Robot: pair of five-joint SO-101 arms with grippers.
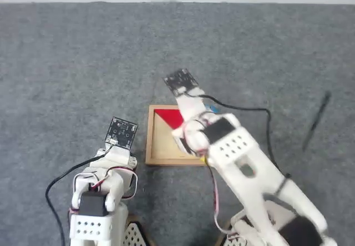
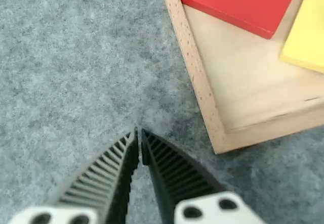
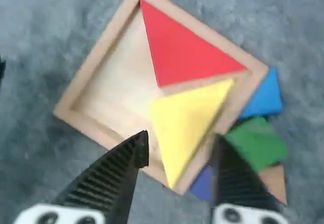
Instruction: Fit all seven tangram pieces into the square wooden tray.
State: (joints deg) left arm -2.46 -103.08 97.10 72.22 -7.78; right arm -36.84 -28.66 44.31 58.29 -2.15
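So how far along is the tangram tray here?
Done: the red triangle sits flat in the tray. In hand: the yellow triangle, under the right gripper, overlaps the rim, not seated. Left: the blue piece, the green piece and others beside the tray. The left gripper is shut over the carpet.
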